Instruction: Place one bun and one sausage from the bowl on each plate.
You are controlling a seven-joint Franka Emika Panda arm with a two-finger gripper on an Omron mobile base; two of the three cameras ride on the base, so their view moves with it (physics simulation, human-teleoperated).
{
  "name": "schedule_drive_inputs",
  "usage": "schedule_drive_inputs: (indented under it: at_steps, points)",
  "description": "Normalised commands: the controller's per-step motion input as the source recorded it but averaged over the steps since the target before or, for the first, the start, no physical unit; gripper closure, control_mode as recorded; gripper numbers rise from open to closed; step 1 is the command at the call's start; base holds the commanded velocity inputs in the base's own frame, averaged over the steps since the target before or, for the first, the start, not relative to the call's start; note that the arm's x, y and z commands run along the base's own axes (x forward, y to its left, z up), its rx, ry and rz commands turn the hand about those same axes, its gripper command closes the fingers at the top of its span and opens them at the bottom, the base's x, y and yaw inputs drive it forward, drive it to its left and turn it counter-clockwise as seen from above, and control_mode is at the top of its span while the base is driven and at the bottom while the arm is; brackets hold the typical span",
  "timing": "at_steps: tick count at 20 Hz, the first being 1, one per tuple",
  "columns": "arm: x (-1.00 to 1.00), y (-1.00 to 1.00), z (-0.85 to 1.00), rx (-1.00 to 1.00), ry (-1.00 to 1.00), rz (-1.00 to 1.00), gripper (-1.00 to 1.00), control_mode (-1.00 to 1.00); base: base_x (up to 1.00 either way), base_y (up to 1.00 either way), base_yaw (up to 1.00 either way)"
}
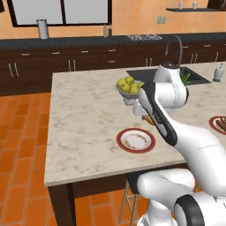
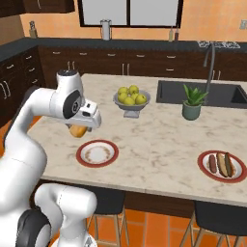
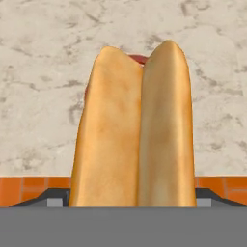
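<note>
One bun point(image 3: 135, 130) held in the tool point(image 2: 79, 129), arm bent above the counter point(image 2: 154, 149)

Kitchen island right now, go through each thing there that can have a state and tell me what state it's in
Gripper: closed on the bun, above the counter.
Bun: held, lifted off the counter.
Near plate: bare, nothing on it.
Far plate: holds two sausages and a bun.
Fruit bowl: upright, full of yellow fruit.
Potted plant: upright beside the sink.
</note>
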Motion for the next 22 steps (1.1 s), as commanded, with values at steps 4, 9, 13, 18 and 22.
schedule_drive_inputs:
  at_steps: [4, 9, 13, 18, 22]
  points:
    - [0.60, -0.04, -0.98, 0.00, 0.13, 0.00, 1.00, -1.00, 0.00, 0.00, 0.00]
    - [0.51, -0.37, -0.98, 0.00, 0.04, 0.01, 1.00, -1.00, 0.00, 0.00, 0.00]
    - [0.54, -0.30, -0.69, 0.00, -0.06, 0.02, 1.00, -1.00, 0.00, 0.00, 0.00]
    - [0.37, -0.04, -0.50, -0.01, -0.03, 0.00, 1.00, -1.00, 0.00, 0.00, 0.00]
    - [0.39, 0.05, -0.38, -0.02, 0.00, 0.00, 1.00, -1.00, 0.00, 0.00, 0.00]
